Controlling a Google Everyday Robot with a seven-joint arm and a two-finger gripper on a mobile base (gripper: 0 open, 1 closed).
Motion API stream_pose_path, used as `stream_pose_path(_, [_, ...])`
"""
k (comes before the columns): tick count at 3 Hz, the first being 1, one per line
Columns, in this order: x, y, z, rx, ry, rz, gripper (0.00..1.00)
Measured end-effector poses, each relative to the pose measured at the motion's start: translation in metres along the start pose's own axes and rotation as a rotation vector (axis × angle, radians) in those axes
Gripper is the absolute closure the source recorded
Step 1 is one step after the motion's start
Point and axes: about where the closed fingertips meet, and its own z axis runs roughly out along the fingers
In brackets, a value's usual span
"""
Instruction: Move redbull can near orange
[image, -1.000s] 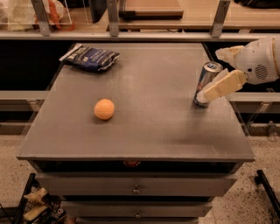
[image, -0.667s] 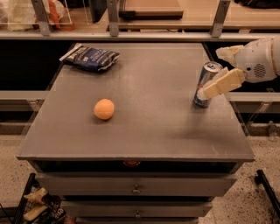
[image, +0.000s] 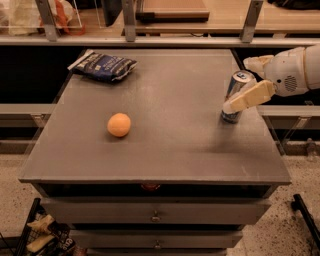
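The redbull can (image: 235, 84), slim, blue and silver, stands upright near the table's right edge. My gripper (image: 236, 86) reaches in from the right and is open, with one pale finger (image: 248, 97) crossing in front of the can and the other finger (image: 258, 62) behind its top. The can rests on the table between them. The orange (image: 119, 124), small and round, lies on the left half of the table, far from the can.
A dark blue crinkled snack bag (image: 103, 66) lies at the table's back left corner. The grey table (image: 175, 150) has drawers below its front edge. A railed shelf runs behind the table. A cart with clutter stands at the lower left.
Almost nothing has moved. The gripper stays around the can, with its near finger shifted very slightly. The can and the orange are where they were.
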Motion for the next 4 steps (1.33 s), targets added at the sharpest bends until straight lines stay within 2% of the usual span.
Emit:
stream_pose_path(1, [0.0017, 0.0022, 0.0060, -0.014, -0.009, 0.003, 0.18])
stream_pose_path(3, [0.0006, 0.0060, 0.0086, -0.033, -0.026, -0.001, 0.65])
stream_pose_path(4, [-0.0081, 0.0042, 0.0044, -0.037, -0.041, -0.013, 0.87])
